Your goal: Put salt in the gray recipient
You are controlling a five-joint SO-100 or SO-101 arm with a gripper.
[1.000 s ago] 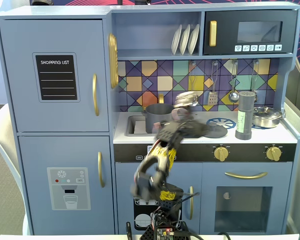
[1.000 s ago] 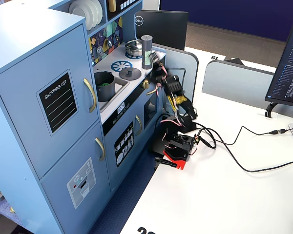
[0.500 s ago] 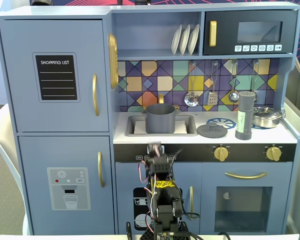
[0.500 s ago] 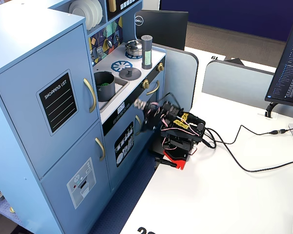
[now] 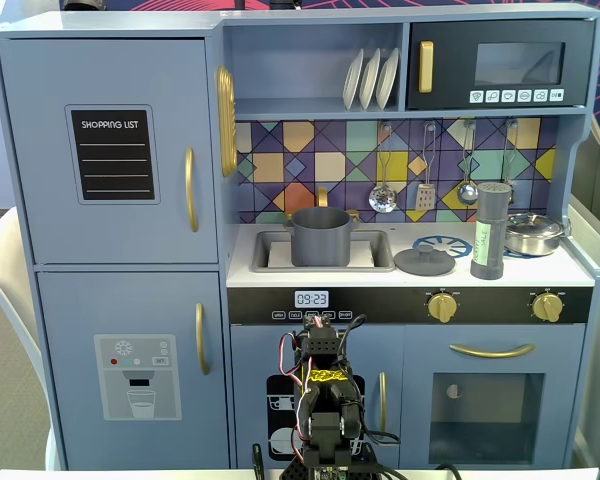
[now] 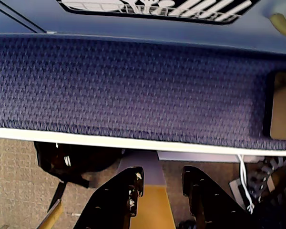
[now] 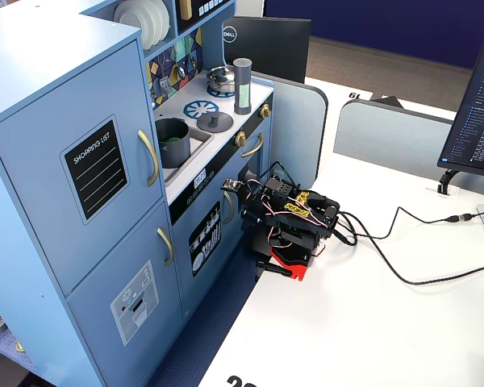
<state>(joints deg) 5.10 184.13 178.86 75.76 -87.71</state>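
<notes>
The salt [image 5: 490, 232] stands upright on the right side of the toy kitchen counter, also seen as the salt [image 7: 243, 85] near the counter's front corner. The gray recipient [image 5: 320, 237] sits in the sink; the recipient [image 7: 172, 142] shows something green inside. My arm [image 5: 321, 392] is folded low on its base in front of the lower doors, well below the counter and far from both. In the wrist view my gripper [image 6: 162, 174] points down past the table edge at the floor, open by a small gap with nothing between its fingers.
A flat gray lid [image 5: 424, 261] lies on the counter between sink and salt. A shiny steel pan [image 5: 533, 233] sits at the far right. Cables [image 7: 387, 258] run over the white table behind the arm's base. A blue mat [image 6: 133, 86] lies under the kitchen.
My arm has dropped from counter height and folded onto its base. The salt, the recipient and the lid have not moved.
</notes>
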